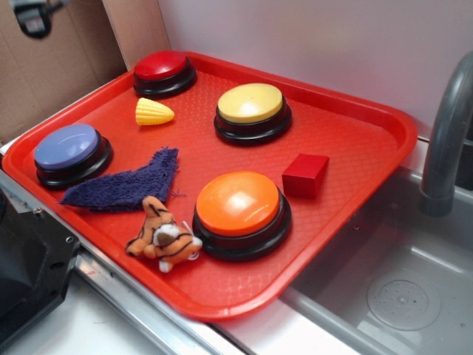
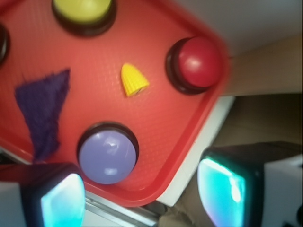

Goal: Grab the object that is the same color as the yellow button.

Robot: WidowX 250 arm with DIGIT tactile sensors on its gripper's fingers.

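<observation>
**Desk:** While the arm hung high at the tray's far-left corner, where did the corn piece (image 1: 154,112) lie?

**Photographer:** On the red tray (image 1: 355,140), flat on its side, between the red button (image 1: 163,72) and the yellow button (image 1: 251,111), touching neither. The blue button (image 1: 71,152) sat nearer the front, beside a purple rag (image 1: 127,186).

**Desk:** And the gripper (image 2: 142,189)?

**Photographer:** Its fingers (image 2: 222,187) were spread wide with nothing between them, above the tray's edge by the blue button, well apart from the corn.

**Desk:** Anything else aboard?

**Photographer:** An orange button (image 1: 239,211), a red block (image 1: 304,174) and a small toy tiger (image 1: 162,237).
</observation>
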